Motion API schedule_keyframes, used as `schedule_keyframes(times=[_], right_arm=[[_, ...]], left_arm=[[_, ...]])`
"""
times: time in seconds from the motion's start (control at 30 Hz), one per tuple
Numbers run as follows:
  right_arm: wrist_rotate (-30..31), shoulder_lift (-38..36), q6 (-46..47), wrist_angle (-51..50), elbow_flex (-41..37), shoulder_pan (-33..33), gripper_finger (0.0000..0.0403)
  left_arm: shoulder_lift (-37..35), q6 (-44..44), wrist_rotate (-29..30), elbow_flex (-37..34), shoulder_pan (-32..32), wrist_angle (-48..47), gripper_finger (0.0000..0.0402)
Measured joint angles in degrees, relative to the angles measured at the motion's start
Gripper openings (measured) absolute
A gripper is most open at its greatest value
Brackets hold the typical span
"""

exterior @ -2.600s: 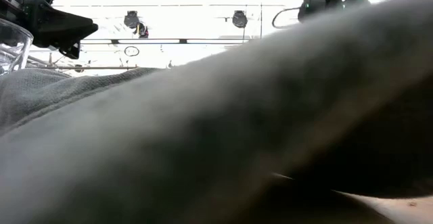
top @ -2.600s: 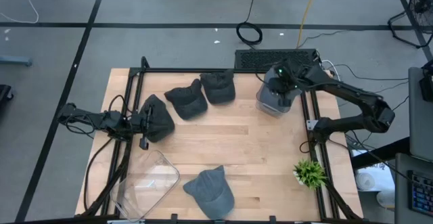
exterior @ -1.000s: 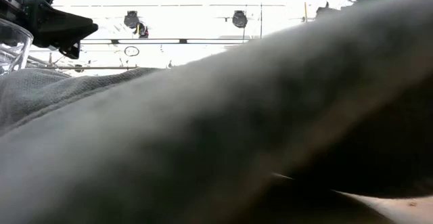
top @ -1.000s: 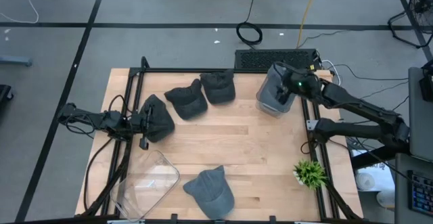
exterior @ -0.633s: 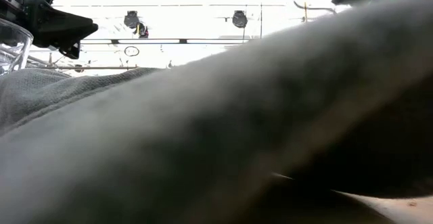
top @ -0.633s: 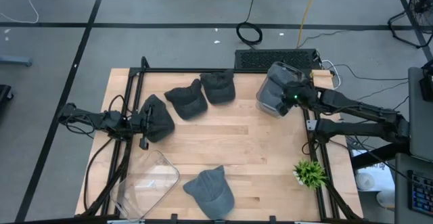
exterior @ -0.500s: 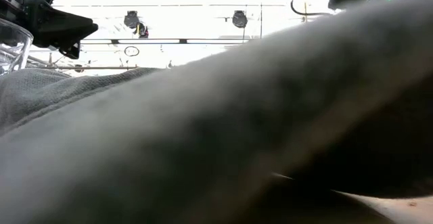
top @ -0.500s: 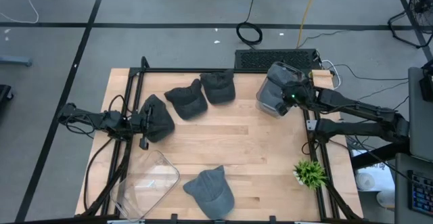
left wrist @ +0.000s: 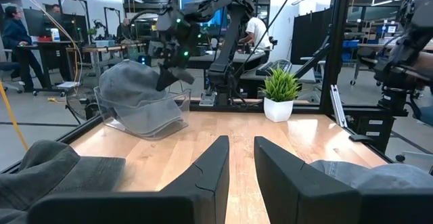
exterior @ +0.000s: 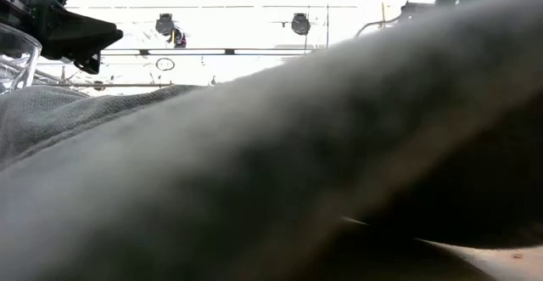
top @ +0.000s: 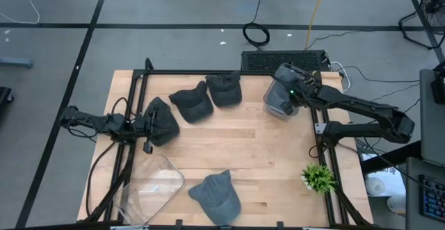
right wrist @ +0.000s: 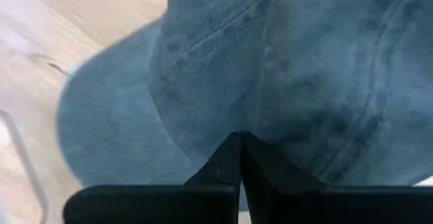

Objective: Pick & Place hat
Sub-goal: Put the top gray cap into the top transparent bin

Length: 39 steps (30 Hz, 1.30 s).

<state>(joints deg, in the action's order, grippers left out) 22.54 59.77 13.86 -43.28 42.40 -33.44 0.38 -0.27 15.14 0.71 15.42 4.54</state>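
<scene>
Right now your right gripper [top: 290,95] has its fingers pressed together just over the grey hat [top: 280,99] lying in the clear bin [top: 272,108] at the table's far right corner, so lifting away carelessly could snag the cloth and drag it out.

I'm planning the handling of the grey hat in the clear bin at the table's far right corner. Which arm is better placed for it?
Right. The right gripper is directly over the hat in the clear bin, fingers closed. The left gripper waits open at the table's opposite edge beside a dark hat.
</scene>
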Motion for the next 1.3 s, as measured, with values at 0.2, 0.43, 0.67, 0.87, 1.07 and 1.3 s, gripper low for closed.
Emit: schedule_keyframes(times=[0.2,0.43,0.67,0.87,1.07,1.3], right_arm=[[0.0,5.7,-1.5,1.9,0.1,-1.5,0.0000],[-2.5,10.5,-2.4,4.6,0.3,-2.2,0.0000],[-3.2,11.6,-2.4,5.6,0.3,-2.3,0.0000],[-5.6,11.7,-1.3,3.6,0.2,-3.0,0.0000],[-6.8,11.7,-1.2,3.1,-2.5,-5.3,0.0000],[-7.0,10.8,-2.8,5.2,-3.3,-6.4,0.0000]], left_arm=[[0.0,0.0,0.0,0.0,0.0,0.0,0.0076],[0.0,0.0,0.0,0.0,0.0,0.0,0.0076],[0.0,0.0,0.0,0.0,0.0,0.0,0.0076],[0.0,0.0,0.0,0.0,0.0,0.0,0.0076],[0.0,0.0,0.0,0.0,0.0,0.0,0.0076],[0.0,0.0,0.0,0.0,0.0,0.0,0.0076]])
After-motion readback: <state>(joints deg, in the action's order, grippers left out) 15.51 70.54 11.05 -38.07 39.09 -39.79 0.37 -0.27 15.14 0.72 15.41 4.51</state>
